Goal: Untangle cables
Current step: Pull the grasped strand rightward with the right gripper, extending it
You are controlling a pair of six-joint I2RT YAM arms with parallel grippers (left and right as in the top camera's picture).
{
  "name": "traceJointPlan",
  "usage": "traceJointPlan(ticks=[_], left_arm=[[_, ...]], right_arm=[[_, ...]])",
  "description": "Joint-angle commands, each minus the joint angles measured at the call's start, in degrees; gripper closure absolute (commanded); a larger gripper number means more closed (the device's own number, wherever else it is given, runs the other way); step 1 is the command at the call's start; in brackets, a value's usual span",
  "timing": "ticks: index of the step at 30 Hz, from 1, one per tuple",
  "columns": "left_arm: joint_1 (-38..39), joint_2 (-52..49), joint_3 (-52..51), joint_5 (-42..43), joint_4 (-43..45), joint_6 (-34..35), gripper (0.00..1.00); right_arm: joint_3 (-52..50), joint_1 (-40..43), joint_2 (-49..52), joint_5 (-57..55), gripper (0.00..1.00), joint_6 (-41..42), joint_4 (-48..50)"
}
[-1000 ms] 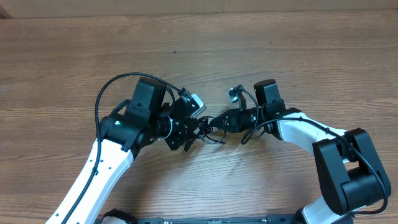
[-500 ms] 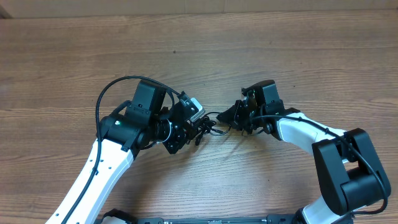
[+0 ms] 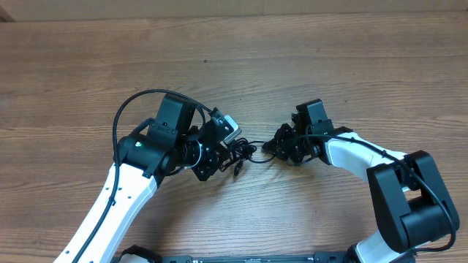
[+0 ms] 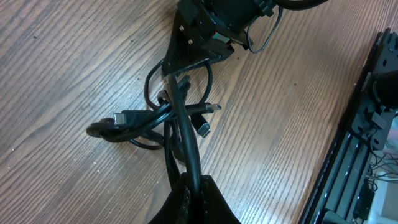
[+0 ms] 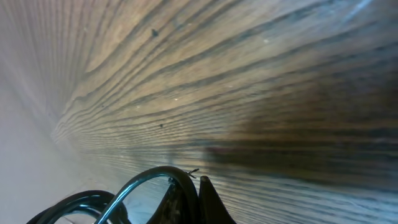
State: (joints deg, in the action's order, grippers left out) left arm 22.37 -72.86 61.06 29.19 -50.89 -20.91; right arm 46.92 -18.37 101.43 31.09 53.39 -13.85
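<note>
— Cables: where are they?
— Around mid-table above the wooden table. They are a small black tangle strung between the two grippers, nearer the edge where the arm bases stand than the far edge.
— Both holding?
— The left gripper has its fingers together on a strand. The right gripper is pinched on the tangle's other side.
— Anything in the way?
— From overhead the grippers' black bodies cover much of the tangle. The left arm's thick cable arcs well apart from it.
— And the wrist cameras?
— The left wrist view shows crossed loops and small plug ends above the wood, plus a black rail along the table's edge. The right wrist view gives one loop beside its fingers and blurred wood grain.
</note>
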Motion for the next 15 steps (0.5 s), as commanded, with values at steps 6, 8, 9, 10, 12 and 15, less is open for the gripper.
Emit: traceJointPlan(ticks=[6,8,9,10,12,15], left_arm=[[-0.22,0.87,-0.22,1.97,-0.66,1.75,0.96],[-0.22,0.87,-0.22,1.99,-0.52,3.74,0.96],[-0.22,0.87,-0.22,1.99,-0.52,4.74,0.95],[-0.22,0.87,-0.22,1.99,-0.52,5.68,0.96],[-0.22,0.87,-0.22,1.99,-0.50,7.37,0.96],[-0.22,0.87,-0.22,2.01,-0.55,8.33,0.96]], right_arm=[[0.31,1.90,0.28,-8.66,0.96,3.72,-2.75],[0.31,3.50,0.28,-8.81,0.96,4.39,-2.75],[0.31,4.44,0.28,-8.81,0.96,5.29,-2.75],[0.31,5.46,0.28,-8.79,0.96,6.19,-2.73],[0.33,7.69,0.28,-8.59,0.96,8.85,-2.64],[0.33,10.54,0.26,-6.95,0.96,10.54,-1.20]])
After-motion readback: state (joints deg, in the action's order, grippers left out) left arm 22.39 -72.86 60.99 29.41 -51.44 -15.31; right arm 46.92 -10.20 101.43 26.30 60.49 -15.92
